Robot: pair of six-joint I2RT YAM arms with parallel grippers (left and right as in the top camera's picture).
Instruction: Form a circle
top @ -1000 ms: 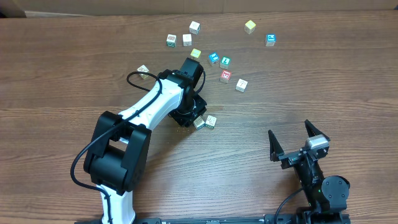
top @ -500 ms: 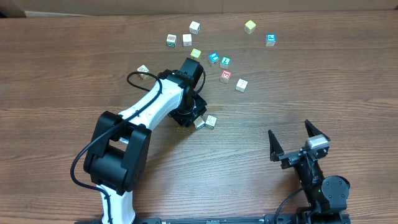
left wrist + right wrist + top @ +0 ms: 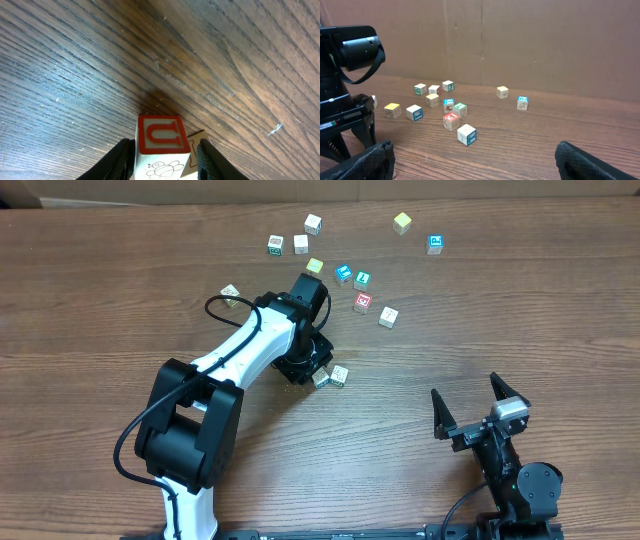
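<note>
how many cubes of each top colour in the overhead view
blue cubes: 2
green cubes: 2
red cube: 1
yellow cubes: 2
pale cubes: 6
total: 13

a cube [image 3: 161, 142] sits in the left claw [image 3: 164, 162]; loose cubes [image 3: 388, 317] lie on the table [image 3: 100, 300] beyond it.

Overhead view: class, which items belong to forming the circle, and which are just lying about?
Belonging: left gripper, shut on the red-lettered cube; two cream cubes beside it.
Lying about: far yellow cube; far blue-faced cube; red-faced cube mid-table; open right gripper.
</note>
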